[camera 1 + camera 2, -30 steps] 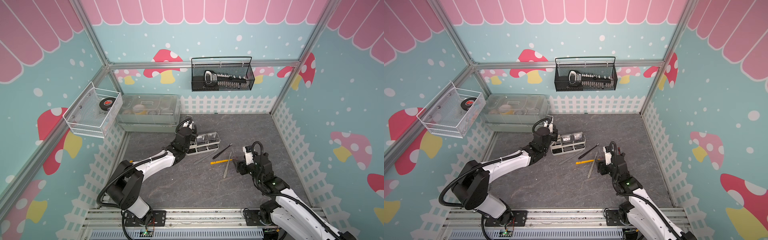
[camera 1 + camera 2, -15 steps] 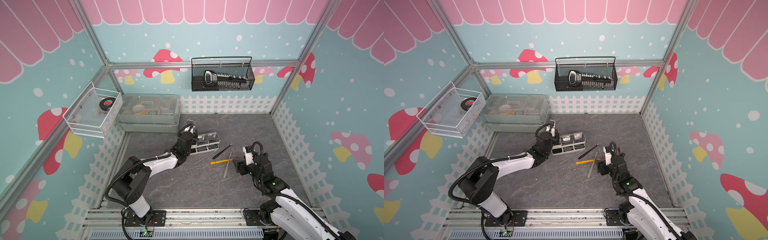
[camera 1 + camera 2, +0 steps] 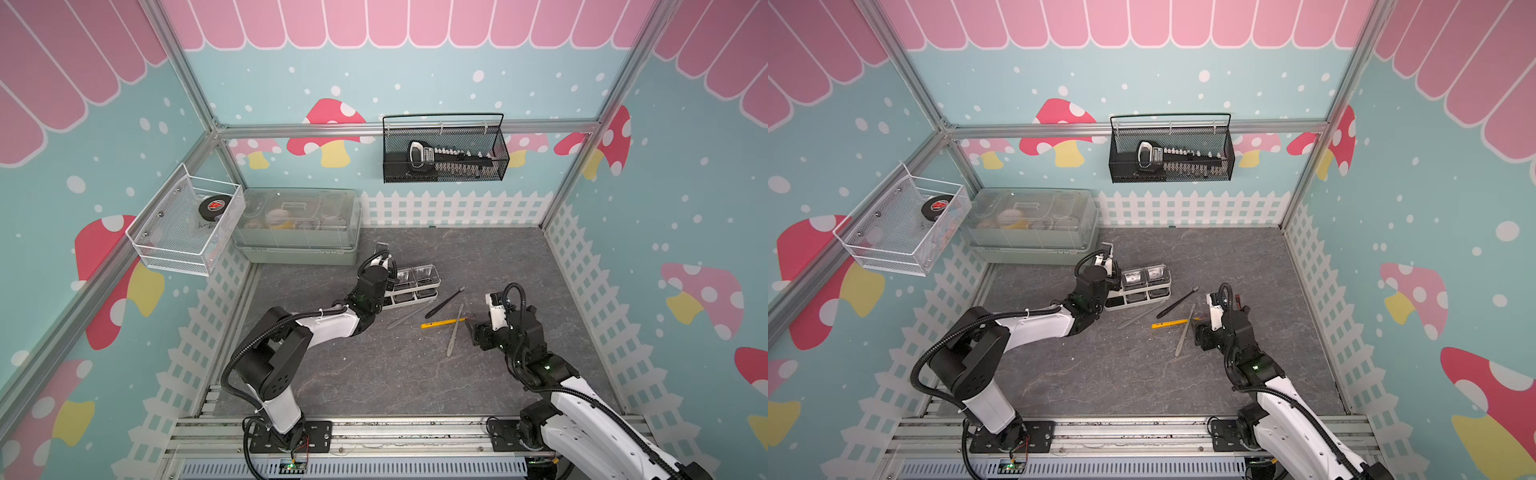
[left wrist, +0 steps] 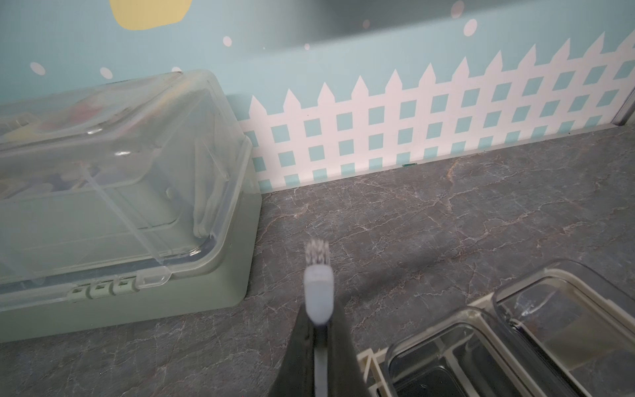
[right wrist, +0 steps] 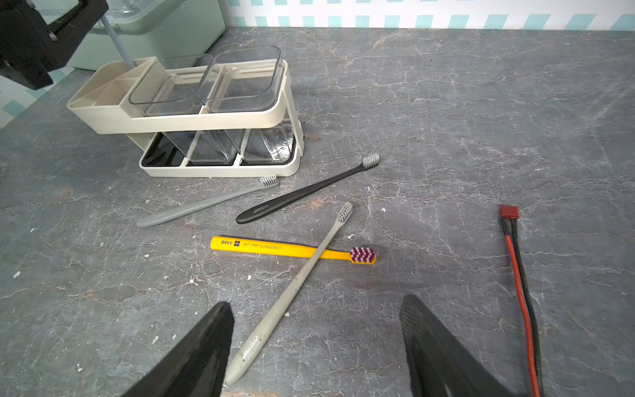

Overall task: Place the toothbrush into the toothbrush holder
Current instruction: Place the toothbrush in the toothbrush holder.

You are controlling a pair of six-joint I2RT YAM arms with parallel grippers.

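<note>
Near the large grey-green box [image 3: 297,232] you see the toothbrush holder [image 5: 192,122], and your right gripper [image 5: 316,304] hangs with jaws spread wide over the handle of a beige toothbrush [image 5: 289,292] lying flat. Your left gripper [image 4: 319,323] is clenched on the pale blue toothbrush [image 4: 319,295], bristles up, its lower end dipping inside the holder's divided end section

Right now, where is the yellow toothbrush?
In the right wrist view, the yellow toothbrush lies flat on the grey table just ahead of the open right hand, and the beige toothbrush crosses over it.
</note>
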